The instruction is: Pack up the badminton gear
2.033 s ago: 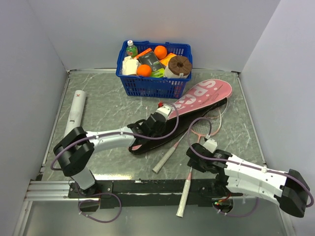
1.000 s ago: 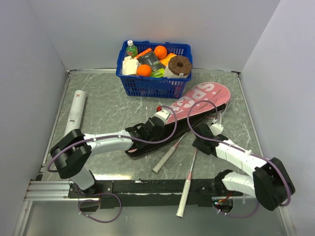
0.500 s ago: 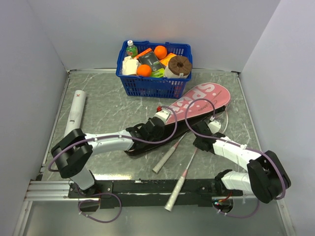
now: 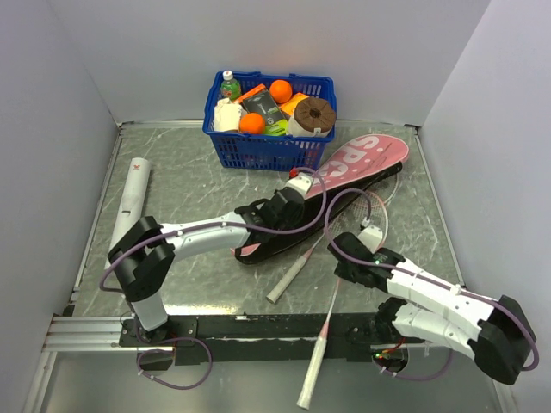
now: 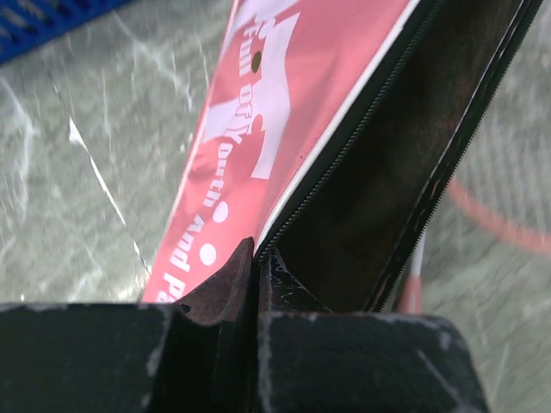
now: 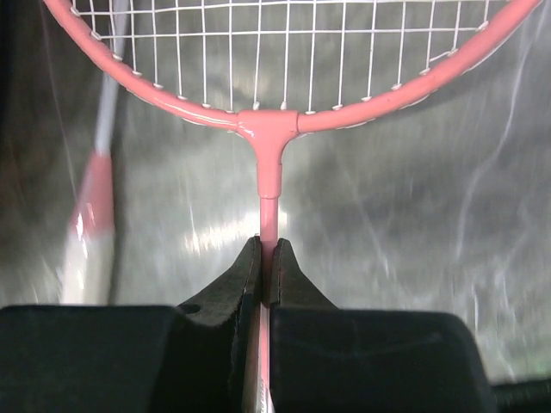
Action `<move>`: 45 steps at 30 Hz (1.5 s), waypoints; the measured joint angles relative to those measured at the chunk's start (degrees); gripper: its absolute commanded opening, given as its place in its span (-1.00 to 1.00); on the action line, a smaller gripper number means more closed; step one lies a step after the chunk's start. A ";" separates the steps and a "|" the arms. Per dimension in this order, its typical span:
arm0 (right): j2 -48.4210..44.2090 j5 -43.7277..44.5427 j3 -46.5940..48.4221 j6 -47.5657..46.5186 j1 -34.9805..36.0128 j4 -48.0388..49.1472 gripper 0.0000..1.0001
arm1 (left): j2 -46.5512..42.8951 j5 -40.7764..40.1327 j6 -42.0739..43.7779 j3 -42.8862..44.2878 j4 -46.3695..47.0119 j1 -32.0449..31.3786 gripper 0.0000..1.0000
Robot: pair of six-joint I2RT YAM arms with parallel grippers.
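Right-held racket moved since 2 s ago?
Yes. The racket in the right gripper slid toward the near edge; its handle overhangs the base rail further.

Lab test cell, plain white walls point(image 4: 275, 43)

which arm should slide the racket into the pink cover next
Right. The right gripper is shut on the shaft of the thin pink-framed racket, just below its head; the left gripper is pinching the flap of the pink black-edged racket cover, apparently holding it open.
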 measured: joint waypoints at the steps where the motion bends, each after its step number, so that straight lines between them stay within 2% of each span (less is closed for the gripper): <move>1: -0.76 0.00 0.00 1.18 1.53 -1.55 -1.00 | 0.46 0.04 0.02 1.22 -0.35 0.07 -0.98; 9: -5.35 0.15 0.33 11.34 13.46 -12.61 -1.00 | 8.59 -0.02 1.40 12.33 -2.62 1.31 -0.98; 17: -7.37 1.75 5.66 20.44 23.93 -25.68 -1.00 | 15.89 0.48 2.21 19.32 -2.84 4.79 -0.98; 26: -8.04 1.16 7.08 27.78 33.22 -35.45 -1.00 | 18.73 0.48 3.02 22.27 -2.21 6.75 -0.98; 33: -2.84 2.01 14.36 32.63 39.69 -37.68 -1.00 | 19.12 1.64 2.54 21.90 -1.73 6.69 -0.98; 39: 2.86 5.57 18.47 33.92 40.06 -37.62 -1.00 | 18.23 3.34 0.81 16.92 -0.07 6.34 -0.98; 45: 4.26 8.74 19.78 27.63 30.14 -35.43 -1.00 | 14.01 4.55 -0.98 10.78 -0.87 5.25 -0.98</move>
